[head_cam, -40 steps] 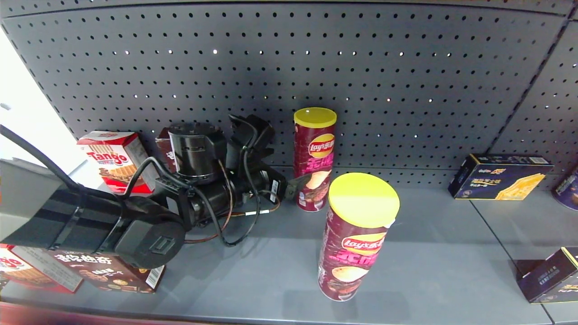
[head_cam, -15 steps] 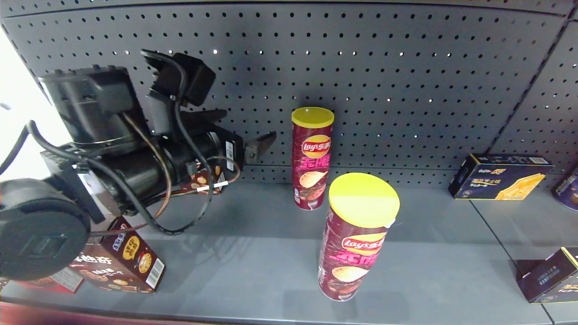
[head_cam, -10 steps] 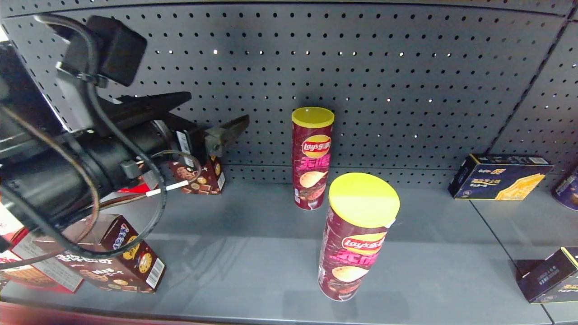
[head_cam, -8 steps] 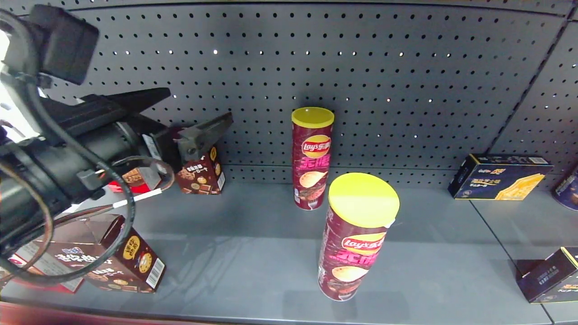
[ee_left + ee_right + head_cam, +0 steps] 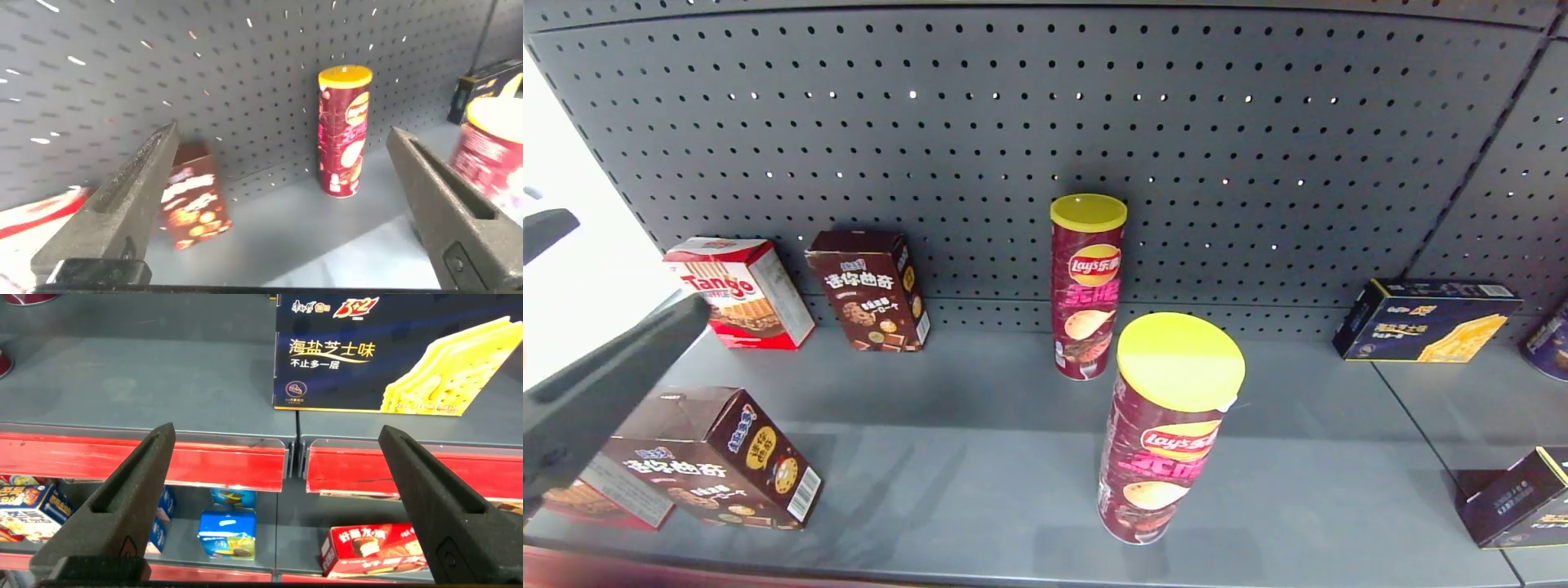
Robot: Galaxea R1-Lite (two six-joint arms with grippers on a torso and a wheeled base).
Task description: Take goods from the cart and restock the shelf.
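Logos and lettering mark the rear chip can (image 5: 1088, 286), front chip can (image 5: 1164, 441), red wafer box (image 5: 739, 291), rear cookie box (image 5: 870, 290) and dark blue cracker box (image 5: 392, 351). The front cookie box (image 5: 719, 457) carries lettering and a barcode (image 5: 805, 494).

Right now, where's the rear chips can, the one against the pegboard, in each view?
Head view: rear chips can upright near centre, against the pegboard, behind the front can.
Left wrist view: same can, upright at the pegboard.
Right wrist view: aimed elsewhere, at a dark blue box above red shelf rails.
Shared landmark: brown cookie box at the pegboard, on the can's left.
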